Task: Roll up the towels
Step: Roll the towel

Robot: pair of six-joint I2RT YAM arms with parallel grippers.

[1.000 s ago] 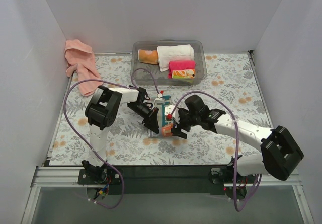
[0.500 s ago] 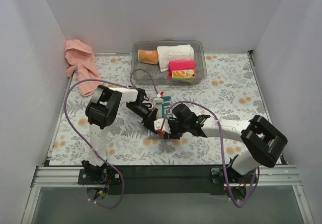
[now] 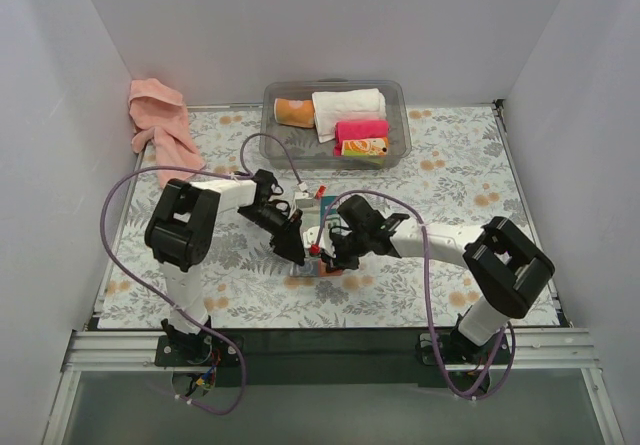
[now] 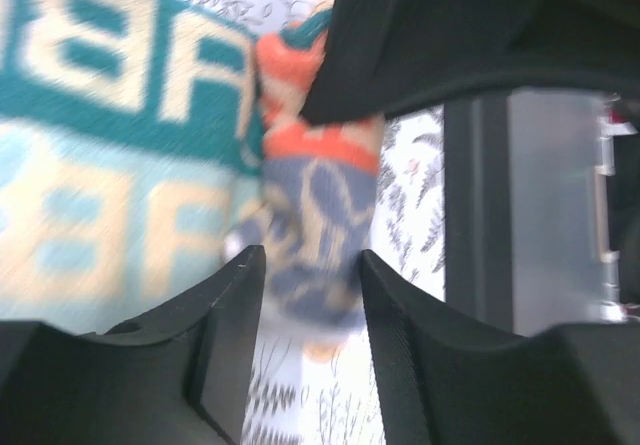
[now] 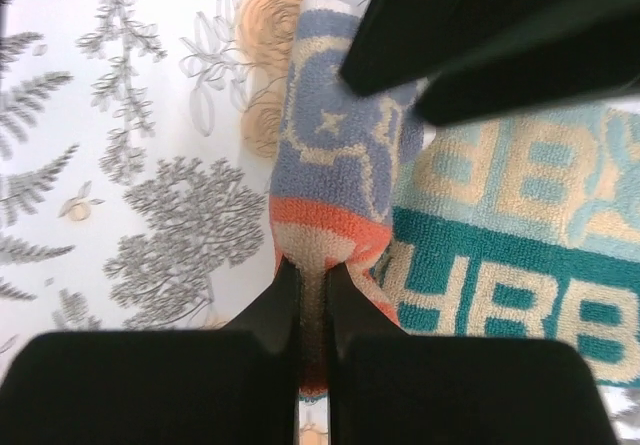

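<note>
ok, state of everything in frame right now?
patterned cloth: partly rolled, rest lying flat
right gripper: shut on the cloth's rolled end
left gripper: open, fingers either side of the roll
salmon towel: crumpled, unrolled, far-left corner
clear bin: holds white rolled towel, hot-pink roll

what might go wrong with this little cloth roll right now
The right gripper pinches only the end of the partly rolled patterned cloth, so a tug may slip off or loosen the roll. The left gripper, open around the roll's other end, sits very close, so the two might collide.
</note>
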